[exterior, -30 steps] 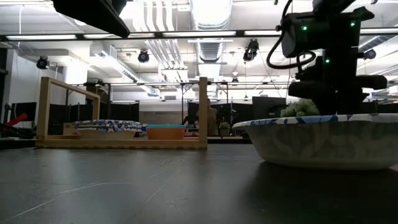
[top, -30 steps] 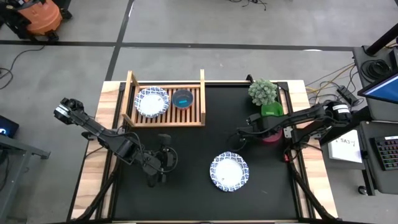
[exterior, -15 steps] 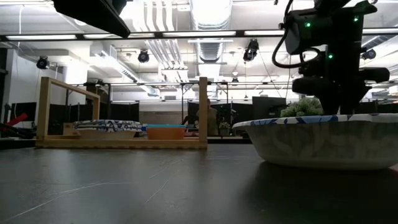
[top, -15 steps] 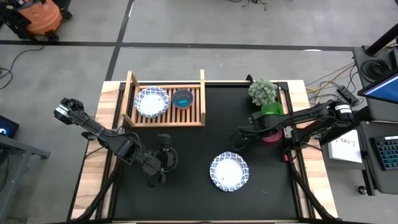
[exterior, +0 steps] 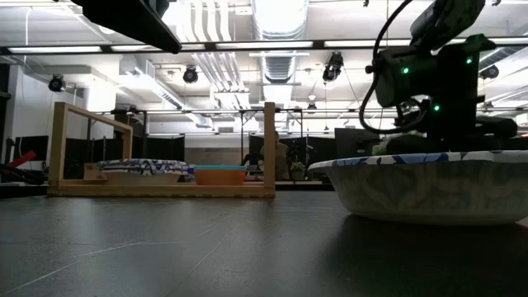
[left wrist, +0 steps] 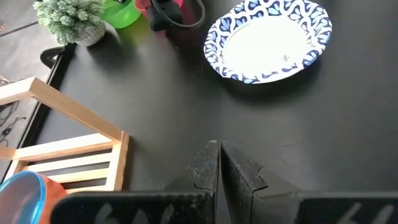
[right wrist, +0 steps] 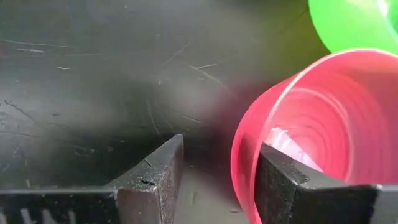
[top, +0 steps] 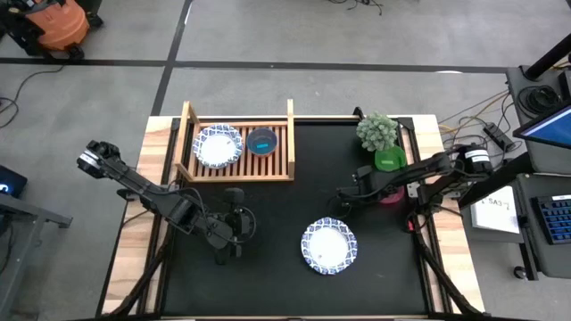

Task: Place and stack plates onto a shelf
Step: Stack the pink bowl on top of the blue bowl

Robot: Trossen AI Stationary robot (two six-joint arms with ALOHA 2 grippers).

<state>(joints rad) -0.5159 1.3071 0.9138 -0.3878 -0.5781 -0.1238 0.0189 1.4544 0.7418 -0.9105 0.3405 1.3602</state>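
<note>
One blue-rimmed white plate rests flat on the black table, near the low camera and ahead of my left gripper. A second plate lies on the slats of the wooden shelf, beside a blue-and-orange bowl. My left gripper hovers shut over the table, left of the loose plate. My right gripper is open and low at the pink bowl. One finger stands inside its rim and the other outside. My right gripper straddles the pink bowl's rim, one finger inside the hollow and one outside, with a wide gap between them. Whether either finger touches the wall, I cannot tell.
A green bowl and a small potted plant stand just beyond the pink bowl, toward the table's far right corner. The shelf takes up the far left corner. Bare black tabletop lies between the shelf and the loose plate.
My right arm has come down and a little toward the table's left. In the low view its wrist has sunk behind the loose plate, closer to the pink bowl. The left arm and both plates have kept still.
</note>
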